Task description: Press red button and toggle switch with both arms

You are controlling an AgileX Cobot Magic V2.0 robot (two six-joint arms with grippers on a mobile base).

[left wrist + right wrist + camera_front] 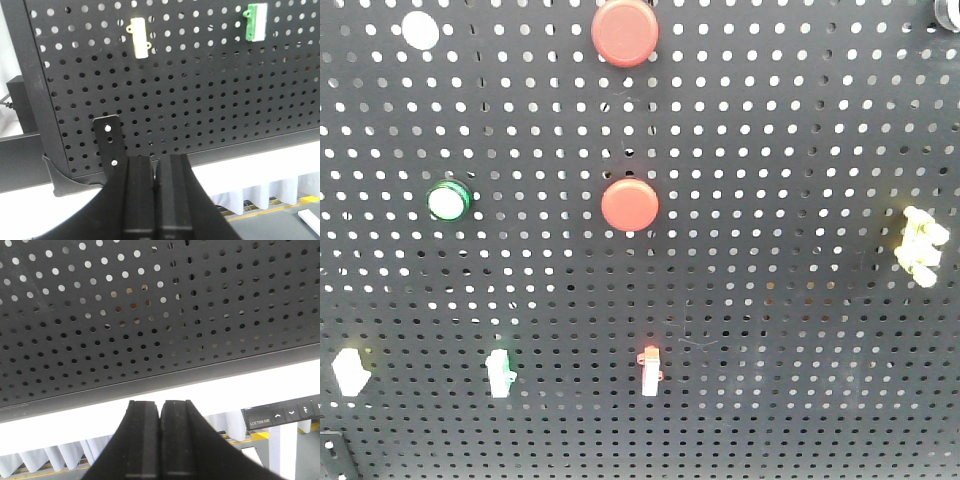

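Left gripper [155, 172]: we record two matte black, flat-faced rectangular fingers pressed together with nothing between them, poised below the bottom edge of the pegboard [210, 100], apart from it. Right gripper [160, 415]: same blocky black fingers, likewise pressed together and empty, beneath the board's lower rim. Pegboard: dark sheet panel, evenly perforated with small round holes, set in a black frame; a black bracket [110, 142] with two pale screws sits at its lower left corner. In the left wrist view we list a cream rectangular switch [139, 37] and a green-and-white switch [255, 22], both high on the panel, well above the left gripper. In the front view we list two glossy round red buttons, upper red button [625, 32] and lower red button [630, 204], one directly above the other at centre; a small red-trimmed toggle switch [651, 369] below them; a round green-rimmed button [448, 201] to the left.
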